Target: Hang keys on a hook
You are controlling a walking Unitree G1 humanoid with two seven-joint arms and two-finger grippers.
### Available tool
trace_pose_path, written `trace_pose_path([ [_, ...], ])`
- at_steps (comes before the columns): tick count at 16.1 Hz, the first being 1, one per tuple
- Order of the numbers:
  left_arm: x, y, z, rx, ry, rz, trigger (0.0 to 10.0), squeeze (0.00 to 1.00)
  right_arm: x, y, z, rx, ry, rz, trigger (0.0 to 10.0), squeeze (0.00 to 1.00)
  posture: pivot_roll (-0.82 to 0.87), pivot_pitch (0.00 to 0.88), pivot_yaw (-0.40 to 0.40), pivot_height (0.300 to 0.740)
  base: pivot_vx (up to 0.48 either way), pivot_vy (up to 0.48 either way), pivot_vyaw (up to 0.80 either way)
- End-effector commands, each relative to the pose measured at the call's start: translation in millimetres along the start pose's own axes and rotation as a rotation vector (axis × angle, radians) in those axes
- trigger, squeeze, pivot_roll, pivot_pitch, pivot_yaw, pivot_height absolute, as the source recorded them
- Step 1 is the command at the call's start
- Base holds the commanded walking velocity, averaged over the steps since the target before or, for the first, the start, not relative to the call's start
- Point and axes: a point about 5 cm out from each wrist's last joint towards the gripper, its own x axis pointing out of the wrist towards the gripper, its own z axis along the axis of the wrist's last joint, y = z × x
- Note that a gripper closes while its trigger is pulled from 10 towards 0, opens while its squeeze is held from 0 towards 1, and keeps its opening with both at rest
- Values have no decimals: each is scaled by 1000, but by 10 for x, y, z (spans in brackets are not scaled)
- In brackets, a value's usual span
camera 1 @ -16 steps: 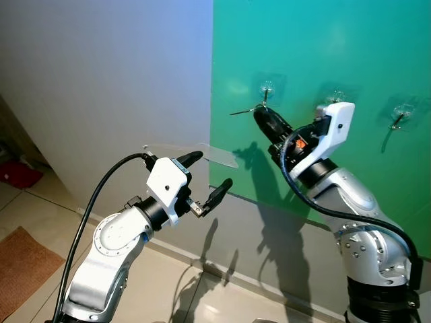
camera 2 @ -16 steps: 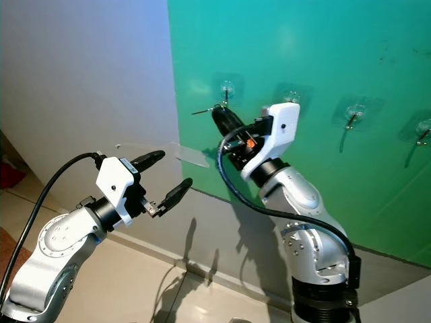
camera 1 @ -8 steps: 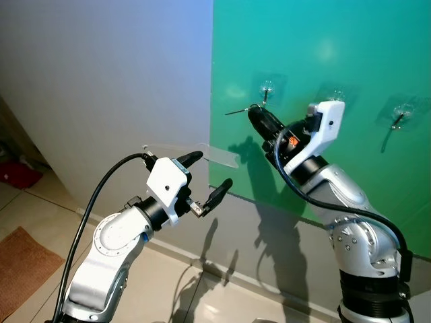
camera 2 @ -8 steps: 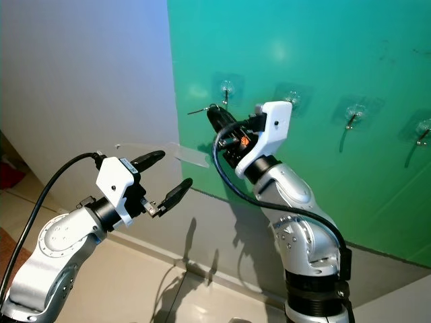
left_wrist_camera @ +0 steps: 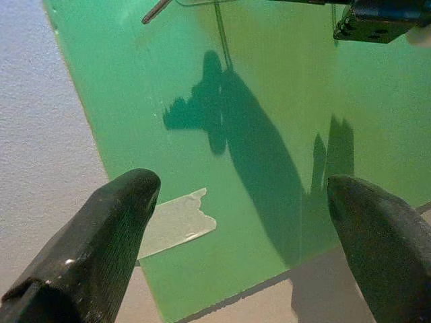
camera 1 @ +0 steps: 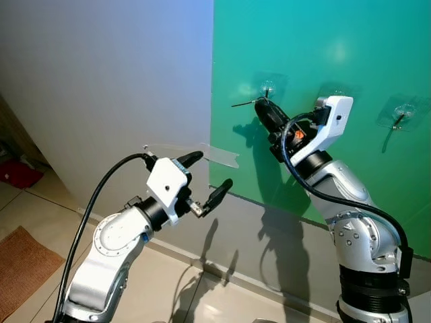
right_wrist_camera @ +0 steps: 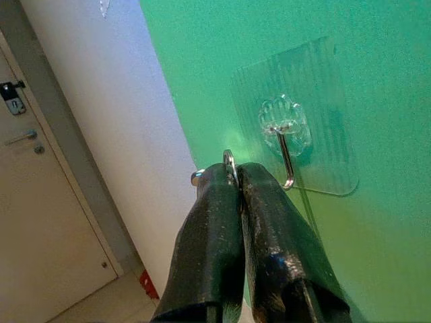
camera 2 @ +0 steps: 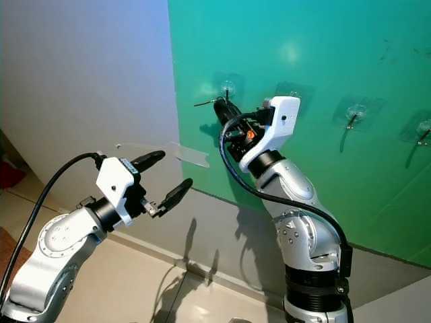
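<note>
On the green wall board (camera 1: 323, 40), the leftmost clear adhesive hook (camera 1: 268, 86) has a metal prong (right_wrist_camera: 286, 151). My right gripper (camera 1: 262, 108) is raised just below and in front of this hook, shut on the keys. A thin key (camera 1: 242, 103) sticks out to the left of the fingers. The key ring (right_wrist_camera: 229, 161) pokes out between the pressed fingertips, a short way from the prong and apart from it. My left gripper (camera 1: 210, 172) is held lower left, open and holding nothing, its fingers (left_wrist_camera: 101, 249) pointing at the board.
More clear hooks (camera 2: 353, 114) (camera 2: 423, 131) line the board to the right. A strip of clear tape (camera 1: 219, 155) juts from the board's left edge over the grey wall (camera 1: 101, 81). A door (right_wrist_camera: 27, 134) stands further left, and a brown mat (camera 1: 20, 269) lies on the tiled floor.
My right gripper has shifted with the keys and come closer to the leftmost hook. The left arm has stayed still.
</note>
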Motion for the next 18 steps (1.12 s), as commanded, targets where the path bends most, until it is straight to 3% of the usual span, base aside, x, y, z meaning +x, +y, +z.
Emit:
trace_pose_path([
  [1, 5, -19, 0, 2, 3, -19, 10000, 0, 16, -23, 0, 7, 13, -19, 10000, 0, -59, 0, -10, 740, 0, 0, 0],
  [5, 4, -13, 7, 1, 2, -16, 10000, 0, 21, -44, -101, 11, 92, -22, 10000, 0, -55, 0, -16, 740, 0, 0, 0],
  [12, 13, 2, 17, 3, 0, -9, 10000, 0, 23, -86, -127, 33, 111, -44, 10000, 0, -53, 0, -17, 740, 0, 0, 0],
  [14, 23, 1, 16, 4, 1, -16, 10000, 0, 23, -20, -22, 42, 33, 7, 10000, 0, -56, 0, -10, 740, 0, 0, 0],
  [18, 20, -5, 18, 3, 2, -21, 10000, 0, 63, -20, 34, 53, 5, 8, 10000, 0, -55, 0, -7, 740, 0, 0, 0],
])
